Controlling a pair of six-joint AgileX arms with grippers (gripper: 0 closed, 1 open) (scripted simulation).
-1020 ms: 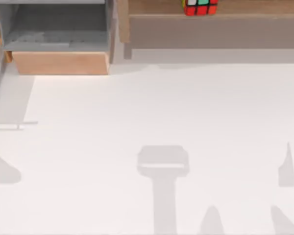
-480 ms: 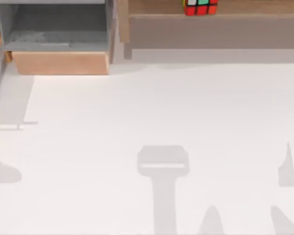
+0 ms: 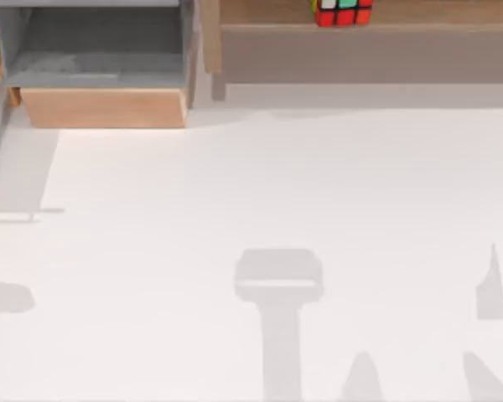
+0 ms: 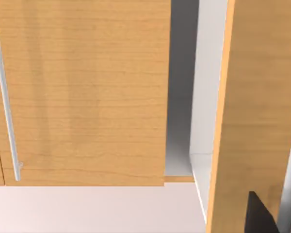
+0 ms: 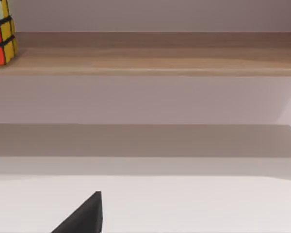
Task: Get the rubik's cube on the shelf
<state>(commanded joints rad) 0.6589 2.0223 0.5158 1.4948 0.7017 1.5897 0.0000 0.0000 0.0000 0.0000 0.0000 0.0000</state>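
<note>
Rubik's cube [image 3: 343,12]: resting on the shelf [image 3: 419,13] board, far end of the bench [image 3: 277,193], right of the box compartment [image 3: 101,59]. My jaws: spread cannot be told.

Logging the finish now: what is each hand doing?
Left hand: cannot be told.
Right hand: cannot be told; the rubik's cube sits on the shelf, free of both.

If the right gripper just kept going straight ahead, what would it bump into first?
Probably the shelf or the recess under its board. The table ahead looks free. The cube sits on the board off to one side, likely out of its line, though depth is hard to judge.
</note>
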